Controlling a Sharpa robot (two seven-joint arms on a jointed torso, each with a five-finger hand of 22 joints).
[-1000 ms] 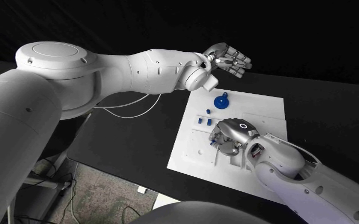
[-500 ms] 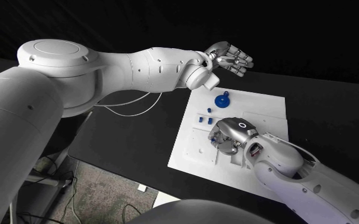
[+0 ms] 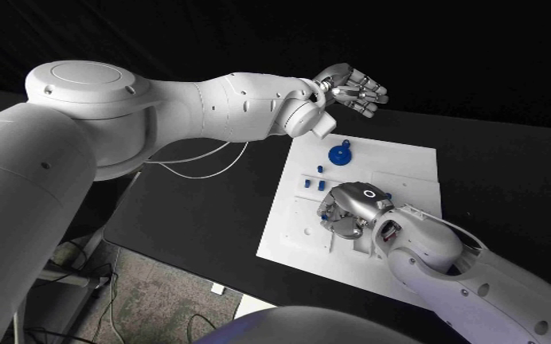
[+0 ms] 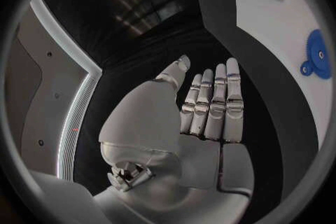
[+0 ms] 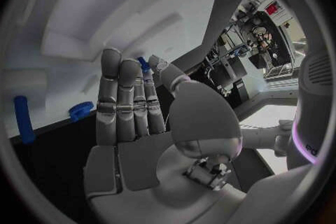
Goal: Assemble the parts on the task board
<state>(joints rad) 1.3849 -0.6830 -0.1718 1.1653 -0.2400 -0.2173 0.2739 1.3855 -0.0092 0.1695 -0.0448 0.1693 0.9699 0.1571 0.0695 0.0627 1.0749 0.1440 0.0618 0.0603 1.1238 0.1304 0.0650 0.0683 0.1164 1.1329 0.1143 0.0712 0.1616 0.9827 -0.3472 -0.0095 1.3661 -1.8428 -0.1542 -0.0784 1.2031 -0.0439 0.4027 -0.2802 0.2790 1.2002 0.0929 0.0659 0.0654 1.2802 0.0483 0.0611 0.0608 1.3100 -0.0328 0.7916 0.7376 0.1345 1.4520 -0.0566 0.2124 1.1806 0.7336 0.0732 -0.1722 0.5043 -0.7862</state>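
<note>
The white task board [image 3: 396, 169] lies in the middle of the black table. My right hand [image 3: 351, 209] is low over the board's near left part, its fingers curled down. In the right wrist view its thumb and a finger [image 5: 130, 81] pinch a small blue part [image 5: 143, 63]. A blue round part [image 3: 340, 154] stands at the board's far left, with small blue pegs [image 3: 309, 185] nearer. My left hand [image 3: 351, 89] hangs raised beyond the board's far edge, flat, fingers straight and holding nothing. The left wrist view shows that hand [image 4: 203, 117] and the blue round part [image 4: 318, 55].
The right wrist view shows a blue peg [image 5: 22, 117] and a blue round piece [image 5: 80, 110] on the white board [image 5: 91, 5]. A white cable [image 3: 201, 165] runs over the black table left of the board. The table's near edge [image 3: 184, 260] lies left of the board.
My right hand has shifted slightly toward the board's near left. The left hand stays raised in the same place.
</note>
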